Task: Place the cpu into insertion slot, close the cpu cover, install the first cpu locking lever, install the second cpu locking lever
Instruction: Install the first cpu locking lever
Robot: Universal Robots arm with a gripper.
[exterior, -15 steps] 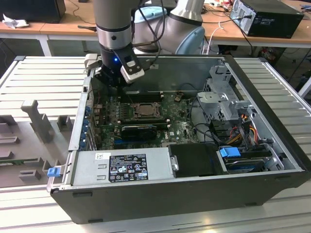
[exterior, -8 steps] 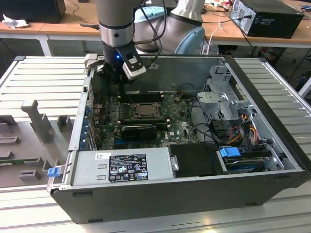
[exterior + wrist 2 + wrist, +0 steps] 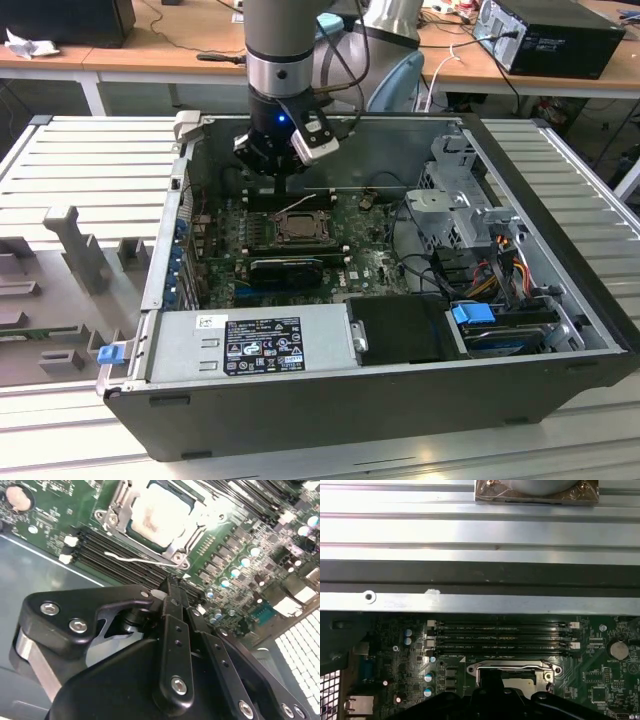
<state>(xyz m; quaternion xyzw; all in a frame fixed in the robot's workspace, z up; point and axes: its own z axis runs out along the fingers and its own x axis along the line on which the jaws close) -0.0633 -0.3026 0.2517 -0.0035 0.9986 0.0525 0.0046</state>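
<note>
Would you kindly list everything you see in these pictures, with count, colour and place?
dark open computer case: one, dark grey, on the ribbed grey table
green circuit board: one, green, inside the case
pale silver-grey square cpu: one, silver-grey, in the dark square insertion slot
thin grey metal cpu cover: one, grey, framing the cpu
thin silver wire levers: two, silver, beside the slot
long black memory slots: four, black, beside the levers
long black expansion card: one, black, on the board
grey metal power supply box: one, grey, at the case's wall nearest the exterior view
grey robot arm: one, grey, above the case
black hand: one, black, shut and empty, above the memory slots
</note>
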